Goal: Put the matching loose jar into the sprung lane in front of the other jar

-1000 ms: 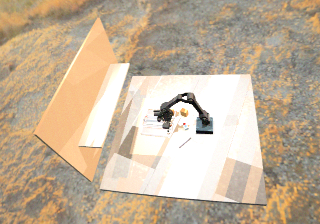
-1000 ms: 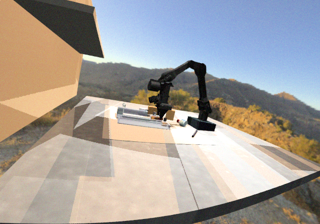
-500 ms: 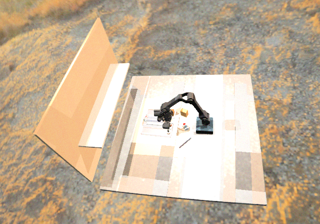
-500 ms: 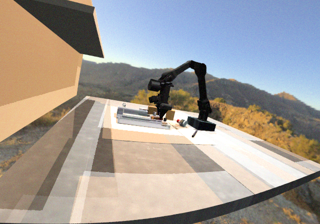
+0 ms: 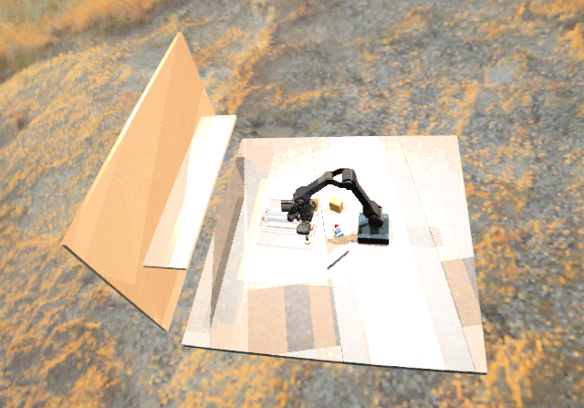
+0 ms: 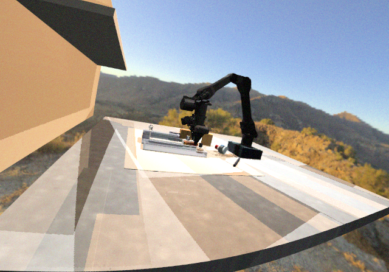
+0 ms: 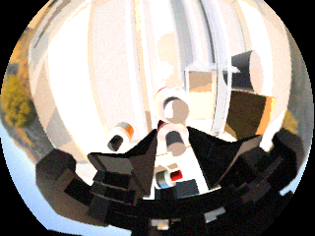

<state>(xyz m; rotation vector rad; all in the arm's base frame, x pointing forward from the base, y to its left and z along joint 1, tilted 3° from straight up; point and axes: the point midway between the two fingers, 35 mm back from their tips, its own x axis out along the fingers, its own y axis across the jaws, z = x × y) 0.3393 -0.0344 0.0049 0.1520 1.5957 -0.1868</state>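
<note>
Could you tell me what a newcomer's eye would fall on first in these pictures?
Probably the black arm, arching over the pale table from its dark base. Next, perhaps, the big orange-tan panel beside the table, with a shelf jutting from it.

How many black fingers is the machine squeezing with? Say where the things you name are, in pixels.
2 black fingers: one left and one right of the pale, round jar (image 7: 169, 132) in the wrist view, gripping it. No others appear hidden.

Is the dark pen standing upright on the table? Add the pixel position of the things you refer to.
No, the dark pen (image 5: 338, 259) (image 6: 236, 162) lies flat on the table (image 5: 401, 328) (image 6: 175, 231).
</note>
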